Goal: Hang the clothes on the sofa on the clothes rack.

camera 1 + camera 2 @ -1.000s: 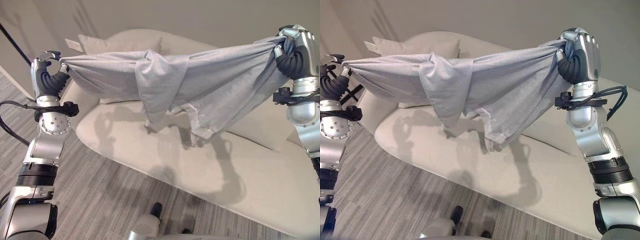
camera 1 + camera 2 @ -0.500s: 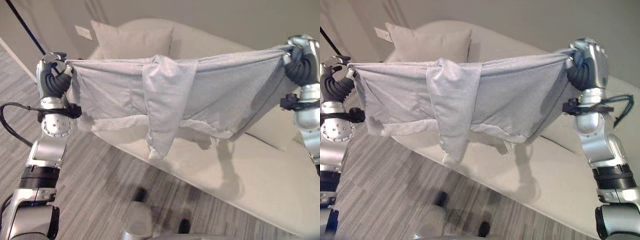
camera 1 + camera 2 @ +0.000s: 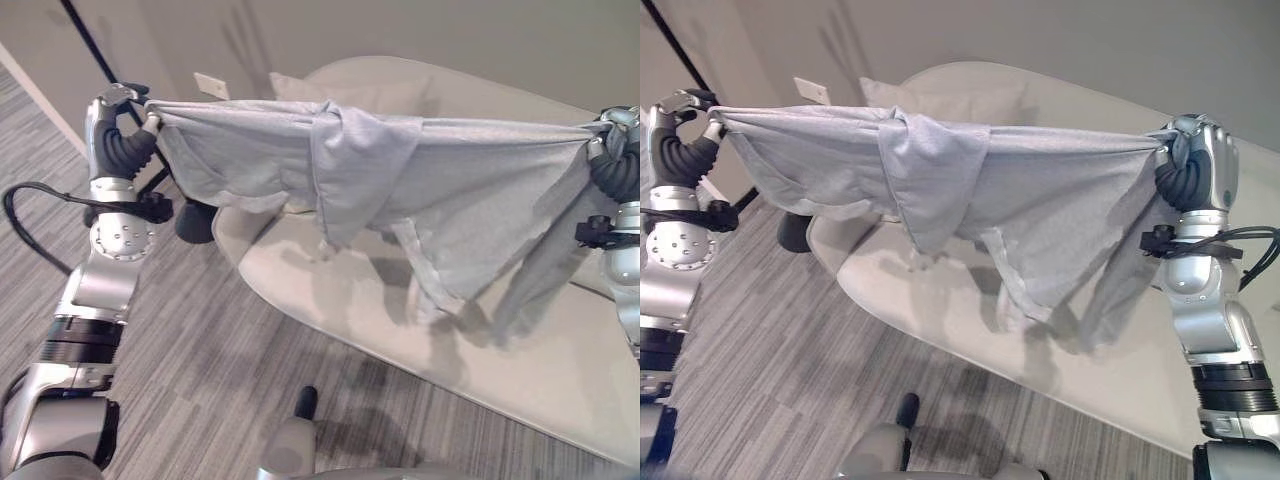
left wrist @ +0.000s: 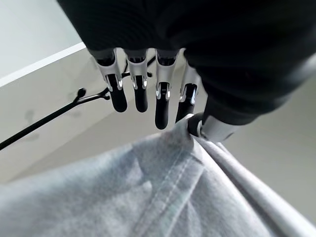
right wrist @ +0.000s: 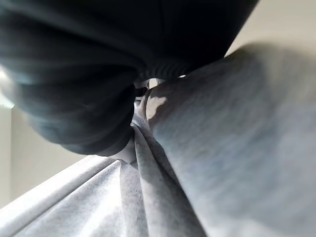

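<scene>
Beige sofa [image 3: 520, 360] and grey striped carpet [image 3: 190, 360] lay below a light grey garment [image 3: 1040, 195] that we saw stretched in the air between both raised hands.

We found the left hand [image 3: 118, 125] lifted high at the left, its thumb and one finger pinching a corner of the cloth, the other fingers [image 4: 134, 94] relaxed; the right hand [image 3: 1195, 170] was fisted round the opposite corner. One sleeve lay folded over the taut top edge, and the hem hung loose just above the seat. A cushion [image 3: 940, 100] sat behind, and a thin black pole [image 3: 95, 50] slanted past the left hand.

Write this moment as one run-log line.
left hand: pinching shirt | right hand: gripping shirt | shirt: stretched above sofa | hung: no
</scene>
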Available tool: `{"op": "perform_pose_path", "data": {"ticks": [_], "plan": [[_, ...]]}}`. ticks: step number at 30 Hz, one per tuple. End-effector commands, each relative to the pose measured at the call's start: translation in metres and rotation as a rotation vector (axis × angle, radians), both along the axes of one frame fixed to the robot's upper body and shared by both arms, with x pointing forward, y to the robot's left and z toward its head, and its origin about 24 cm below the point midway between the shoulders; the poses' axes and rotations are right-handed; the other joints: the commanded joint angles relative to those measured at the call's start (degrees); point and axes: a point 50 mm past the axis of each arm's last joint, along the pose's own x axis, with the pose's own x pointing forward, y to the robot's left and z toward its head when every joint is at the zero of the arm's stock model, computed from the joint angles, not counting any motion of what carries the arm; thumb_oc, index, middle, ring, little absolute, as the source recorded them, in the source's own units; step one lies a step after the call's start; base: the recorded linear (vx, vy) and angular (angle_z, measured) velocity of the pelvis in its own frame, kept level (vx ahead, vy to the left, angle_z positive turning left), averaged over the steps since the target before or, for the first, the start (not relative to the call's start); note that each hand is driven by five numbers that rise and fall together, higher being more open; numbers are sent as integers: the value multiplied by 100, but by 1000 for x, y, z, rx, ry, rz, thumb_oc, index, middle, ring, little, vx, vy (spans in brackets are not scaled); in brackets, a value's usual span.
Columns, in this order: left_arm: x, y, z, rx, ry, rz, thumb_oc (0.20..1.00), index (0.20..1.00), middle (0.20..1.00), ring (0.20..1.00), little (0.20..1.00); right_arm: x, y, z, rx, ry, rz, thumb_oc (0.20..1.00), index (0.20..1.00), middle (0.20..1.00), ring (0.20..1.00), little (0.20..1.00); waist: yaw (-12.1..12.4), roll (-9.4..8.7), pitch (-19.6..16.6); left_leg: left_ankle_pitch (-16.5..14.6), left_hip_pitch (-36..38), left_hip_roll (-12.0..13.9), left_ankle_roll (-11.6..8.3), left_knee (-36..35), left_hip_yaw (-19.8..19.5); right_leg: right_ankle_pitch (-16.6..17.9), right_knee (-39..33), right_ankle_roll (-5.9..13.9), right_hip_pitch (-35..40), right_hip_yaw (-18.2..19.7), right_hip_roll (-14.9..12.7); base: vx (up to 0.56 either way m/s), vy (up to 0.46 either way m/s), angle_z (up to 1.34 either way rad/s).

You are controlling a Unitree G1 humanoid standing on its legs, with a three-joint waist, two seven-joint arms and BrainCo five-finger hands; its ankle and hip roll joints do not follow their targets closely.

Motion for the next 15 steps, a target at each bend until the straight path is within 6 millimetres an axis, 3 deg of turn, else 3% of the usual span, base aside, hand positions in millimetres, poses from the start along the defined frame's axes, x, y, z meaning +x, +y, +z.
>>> {"op": "perform_pose_path", "data": {"ticks": [1, 2, 4, 6, 7, 10, 13, 14, 15], "plan": [[-16, 19, 32, 61, -114, 71, 200, 200, 200, 200, 200, -3, -11, 50, -70, -170, -53, 200, 200, 200, 200, 200, 49, -208, -742, -213, 275, -34, -527, -570, 117, 239, -1297, -584, 276, -320, 983, -34, 98, -17], [-17, 21, 29, 41, -116, 82, 200, 200, 200, 200, 200, -1, -6, 53, -76, -179, -35, 200, 200, 200, 200, 200, 154, -351, -680, -208, 359, -205, -498, -576, 191, 206, -1448, -682, 235, -498, 1340, -30, 125, -9], [-20, 21, 20, 9, -102, 81, 200, 200, 200, 200, 200, 2, -7, 48, -74, -155, -40, 200, 200, 200, 200, 200, 170, -403, -660, -260, 486, -278, -496, -566, 169, 209, -1690, -780, 373, -400, 1426, 28, 85, -18], [-23, 25, 10, -15, -85, 91, 200, 200, 200, 200, 200, 3, -3, 48, -75, -152, -18, 200, 200, 200, 200, 200, 212, -413, -646, -341, 574, -294, -483, -527, 222, 396, -1921, -767, 480, -305, 1393, 25, 80, 0], [-25, 24, 5, -24, -71, 84, 200, 200, 200, 200, 200, 4, 0, 48, -74, -142, 1, 200, 200, 200, 200, 200, 255, -426, -580, -461, 500, -347, -405, -155, 188, 532, -1980, -789, 485, -266, 1346, 31, 67, 4], [-26, 23, 0, -37, -60, 76, 200, 200, 200, 200, 200, 4, 1, 46, -73, -130, 8, 200, 200, 200, 200, 200, 247, -409, -532, -737, 378, -413, -414, 350, 150, 518, -2108, -794, 622, -279, 1306, 45, 92, 4], [-27, 21, -3, -28, -46, 68, 200, 200, 200, 200, 200, 3, -2, 41, -74, -110, 3, 200, 200, 200, 200, 200, 234, -396, -523, -721, 226, -289, -451, 450, 116, 516, -2179, -756, 695, -304, 1255, 15, 121, 12], [-26, 20, 1, -21, -58, 60, 200, 200, 200, 200, 200, 3, -2, 42, -77, -108, 3, 200, 200, 200, 200, 200, 228, -438, -473, -589, 33, -62, -477, 421, 46, 497, -2152, -703, 671, -282, 1121, 13, 296, 14], [-26, 19, 5, -16, -69, 52, 200, 200, 200, 200, 200, 2, -5, 43, -79, -110, -8, 200, 200, 200, 200, 200, 188, -461, -482, -316, -73, 382, -547, 258, -65, 415, -2137, -627, 602, -276, 955, 31, 391, 0]]}}
